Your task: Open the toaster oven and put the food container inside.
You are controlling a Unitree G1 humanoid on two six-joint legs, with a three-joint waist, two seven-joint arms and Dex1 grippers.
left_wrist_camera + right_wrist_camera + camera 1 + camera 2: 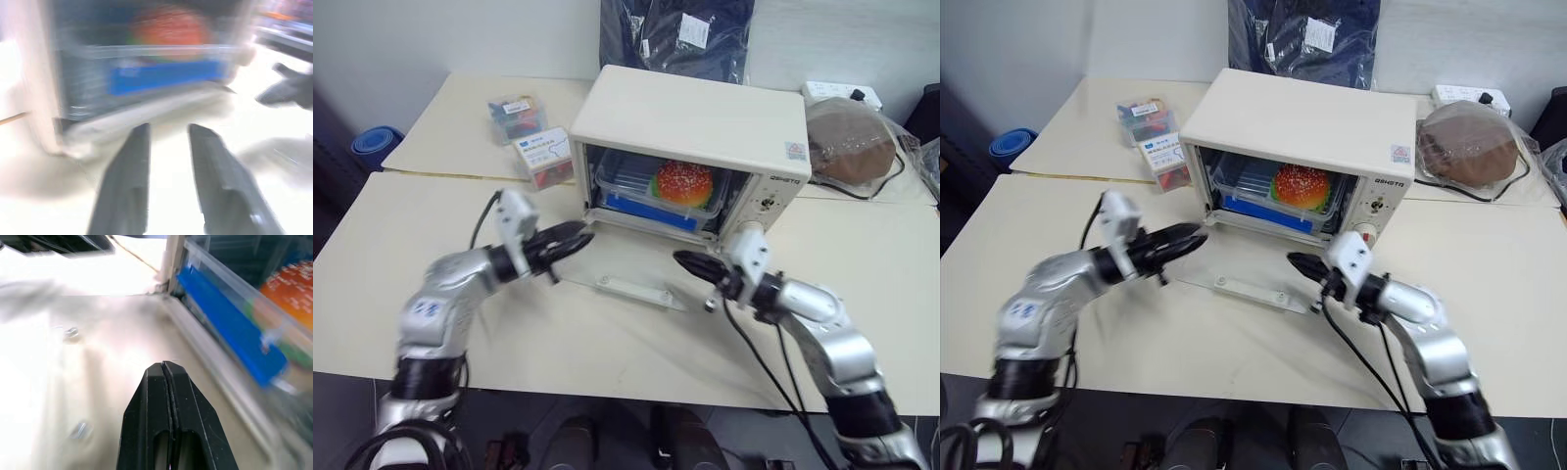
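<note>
Two grippers flank the open toaster oven (695, 127), glass door (626, 266) folded flat on the table. Placing step looks done; next call, by judgement: draw both arms clear, perhaps swing the door up. Left gripper (576, 238): fingers (129, 181) parted, nothing between them, hovering off the door's left edge, oven mouth just ahead and to its right. Food container (656, 191), hamburger (683, 182) showing through, sits on the rack inside, apart from both grippers. Right gripper (690, 262): pinched fully together, empty, over the door's right end, container ahead and to its left.
</note>
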